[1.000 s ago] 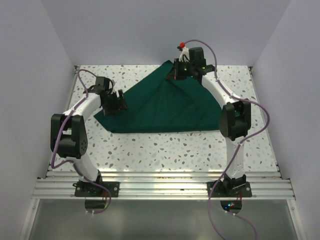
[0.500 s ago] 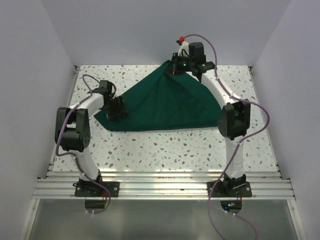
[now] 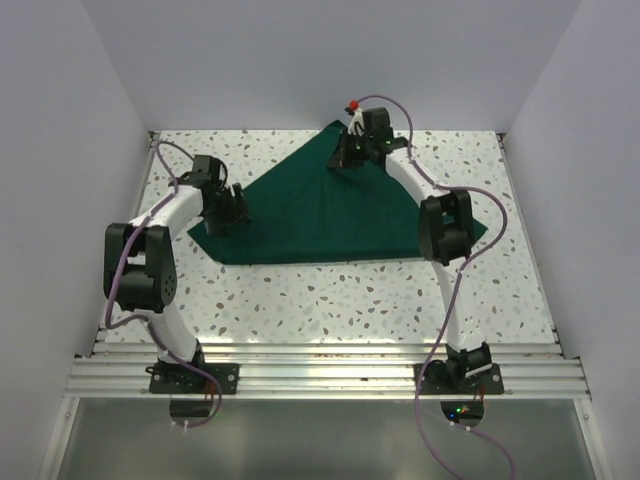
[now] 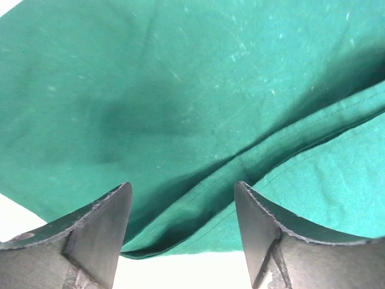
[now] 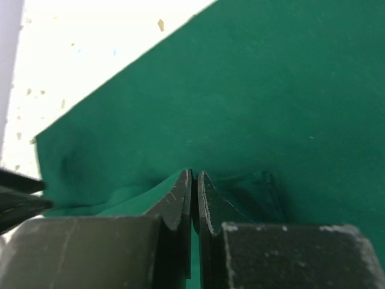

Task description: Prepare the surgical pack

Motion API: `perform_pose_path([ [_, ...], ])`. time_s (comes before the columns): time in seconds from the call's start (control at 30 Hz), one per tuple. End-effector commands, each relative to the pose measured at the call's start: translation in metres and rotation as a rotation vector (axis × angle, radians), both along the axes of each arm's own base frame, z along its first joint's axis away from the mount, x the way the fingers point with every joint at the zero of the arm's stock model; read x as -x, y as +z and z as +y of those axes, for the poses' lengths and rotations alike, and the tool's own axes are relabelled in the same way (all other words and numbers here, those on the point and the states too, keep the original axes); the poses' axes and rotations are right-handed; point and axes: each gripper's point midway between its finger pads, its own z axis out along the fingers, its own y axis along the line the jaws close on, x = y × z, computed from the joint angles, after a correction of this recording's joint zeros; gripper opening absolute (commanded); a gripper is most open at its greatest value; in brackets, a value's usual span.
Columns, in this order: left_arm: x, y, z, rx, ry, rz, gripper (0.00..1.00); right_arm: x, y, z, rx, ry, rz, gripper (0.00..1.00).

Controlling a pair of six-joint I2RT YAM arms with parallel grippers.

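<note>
The dark green drape (image 3: 330, 210) lies spread on the table as a rough triangle. My right gripper (image 3: 346, 156) is at its far corner, shut on a pinch of the cloth (image 5: 271, 90). The right wrist view shows the jaws (image 5: 194, 176) pressed together with green fabric between them. My left gripper (image 3: 228, 210) is open over the drape's left corner. The left wrist view shows its fingers (image 4: 102, 223) straddling a hemmed fold of the cloth (image 4: 180, 90) at its edge, not holding it. No instruments, gauze or tray are in view.
The speckled white table (image 3: 350, 290) is walled on the left, right and back. A metal rail (image 3: 320, 375) runs along the near edge by the arm bases. The right arm's elbow (image 3: 445, 225) hangs over the drape's right part.
My right gripper has moved down with the cloth corner, and its elbow swung left, uncovering the drape's right corner. The raised fold has flattened. The left gripper shifted slightly.
</note>
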Motion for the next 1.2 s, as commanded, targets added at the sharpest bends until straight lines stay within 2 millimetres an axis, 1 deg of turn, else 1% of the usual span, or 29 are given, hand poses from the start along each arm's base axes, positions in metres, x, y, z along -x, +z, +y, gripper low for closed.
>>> perform_pose_path([
  [0.0,-0.017,0.035,0.017,-0.053,0.044,-0.100,0.74,-0.019,0.015,-0.006,0.022,-0.046,-0.079,0.00],
  [0.03,-0.020,0.039,0.021,-0.063,0.054,-0.109,0.75,-0.020,0.005,-0.009,0.046,-0.064,-0.064,0.00],
  [0.1,-0.020,0.039,0.027,-0.070,0.065,-0.108,0.79,-0.022,-0.002,-0.012,0.058,-0.064,-0.056,0.00],
  [0.2,-0.021,0.039,0.043,-0.082,0.101,-0.105,0.83,-0.020,-0.019,-0.011,0.076,-0.065,-0.017,0.00],
  [0.23,-0.021,0.039,0.058,-0.092,0.139,-0.100,0.84,-0.021,-0.022,-0.013,0.077,-0.071,-0.008,0.00],
  [0.27,-0.021,0.037,0.067,-0.102,0.160,-0.095,0.90,-0.019,-0.029,-0.012,0.077,-0.071,0.006,0.00],
  [0.3,-0.020,0.036,0.083,-0.099,0.197,-0.089,0.92,-0.019,-0.031,-0.012,0.076,-0.071,0.008,0.00],
  [0.37,-0.018,0.033,0.098,-0.099,0.232,-0.075,1.00,-0.020,-0.034,-0.011,0.071,-0.073,0.011,0.00],
  [0.4,-0.017,0.033,0.111,-0.096,0.263,-0.073,1.00,-0.020,-0.041,-0.012,0.074,-0.073,0.027,0.00],
  [0.47,-0.016,0.033,0.121,-0.098,0.283,-0.073,1.00,-0.020,-0.043,-0.009,0.068,-0.072,0.035,0.00],
  [0.5,-0.014,0.032,0.129,-0.105,0.300,-0.070,1.00,-0.020,-0.050,-0.009,0.069,-0.071,0.051,0.00],
  [0.6,-0.013,0.028,0.136,-0.099,0.307,-0.069,1.00,-0.019,-0.055,-0.009,0.065,-0.081,0.067,0.00],
  [0.67,-0.012,0.019,0.136,-0.083,0.304,-0.048,1.00,-0.017,-0.059,-0.008,0.059,-0.080,0.079,0.00],
  [0.8,-0.014,0.008,0.138,-0.060,0.306,-0.047,0.99,-0.015,-0.062,-0.007,0.054,-0.074,0.094,0.04],
  [0.87,-0.016,0.002,0.136,-0.044,0.300,-0.046,0.95,-0.016,-0.064,-0.008,0.062,-0.079,0.097,0.05],
  [0.93,-0.014,-0.008,0.132,-0.019,0.292,-0.028,0.92,-0.016,-0.065,-0.009,0.066,-0.083,0.099,0.08],
  [1.07,-0.012,-0.026,0.127,0.002,0.288,0.000,0.90,-0.017,-0.066,-0.008,0.061,-0.085,0.103,0.09],
  [1.17,-0.013,-0.034,0.128,0.007,0.287,0.011,0.88,-0.017,-0.065,-0.005,0.050,-0.083,0.106,0.10],
])
